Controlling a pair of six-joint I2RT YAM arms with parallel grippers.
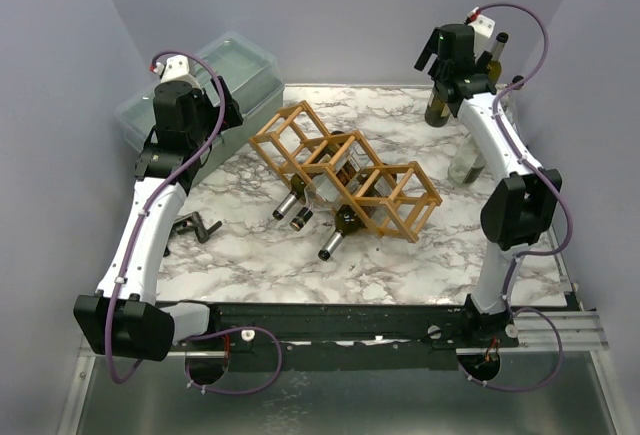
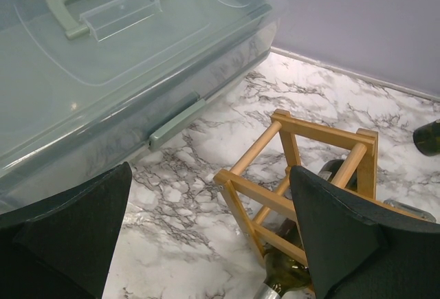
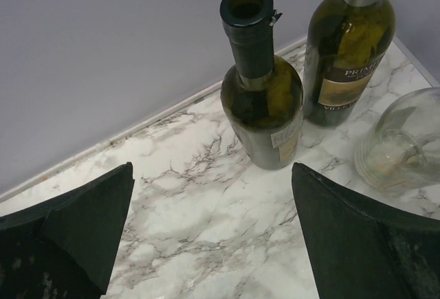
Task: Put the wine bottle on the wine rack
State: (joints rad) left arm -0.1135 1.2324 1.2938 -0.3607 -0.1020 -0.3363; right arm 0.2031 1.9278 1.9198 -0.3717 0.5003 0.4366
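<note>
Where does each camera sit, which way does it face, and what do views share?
Top external: above and behind the bases, looking down on the white-grey marble table; left arm and right arm show.
Left wrist: on the left arm, facing the clear plastic lidded box and light-brown wooden lattice wine rack; open jaws below.
Right wrist: on the right arm, facing two upright dark-green glass wine bottles at the far wall; open jaws below.
Shared: top and left wrist both show rack and box.

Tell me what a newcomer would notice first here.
The wooden wine rack lies diagonally at the centre, with bottles already in it, necks toward the near edge. At the far right corner the right gripper hovers, jaws open, by an uncorked dark bottle and a silver-capped bottle.
</note>
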